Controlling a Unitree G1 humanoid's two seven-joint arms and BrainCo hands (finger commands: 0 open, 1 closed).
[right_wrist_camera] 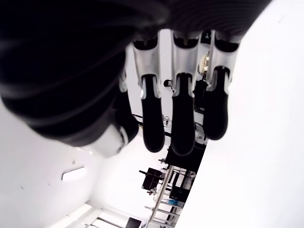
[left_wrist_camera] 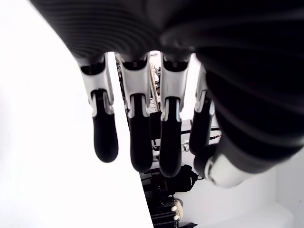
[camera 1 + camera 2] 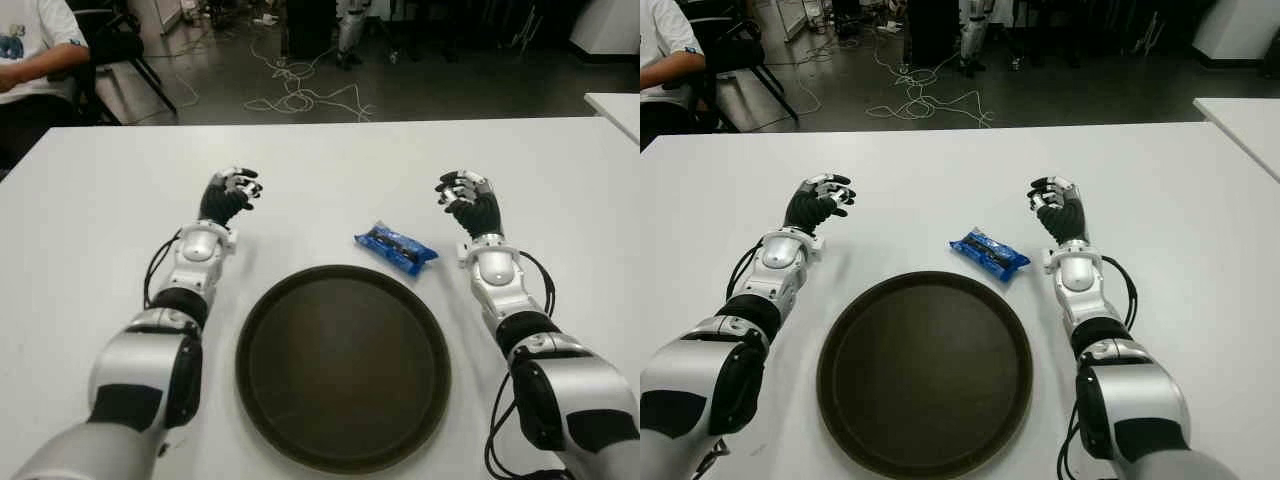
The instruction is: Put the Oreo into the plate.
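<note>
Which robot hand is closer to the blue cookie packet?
The right hand is closer, just beyond the cookie packet on its right side. The left hand is farther off, across the table on its left side.

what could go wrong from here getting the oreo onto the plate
The Oreo pack lies flat on the table, so the right hand, open beside it, may push the thin wrapper along rather than lift it. The pack lies just off the plate rim, so a low carry could catch that raised edge. The left hand is open, farther off.
</note>
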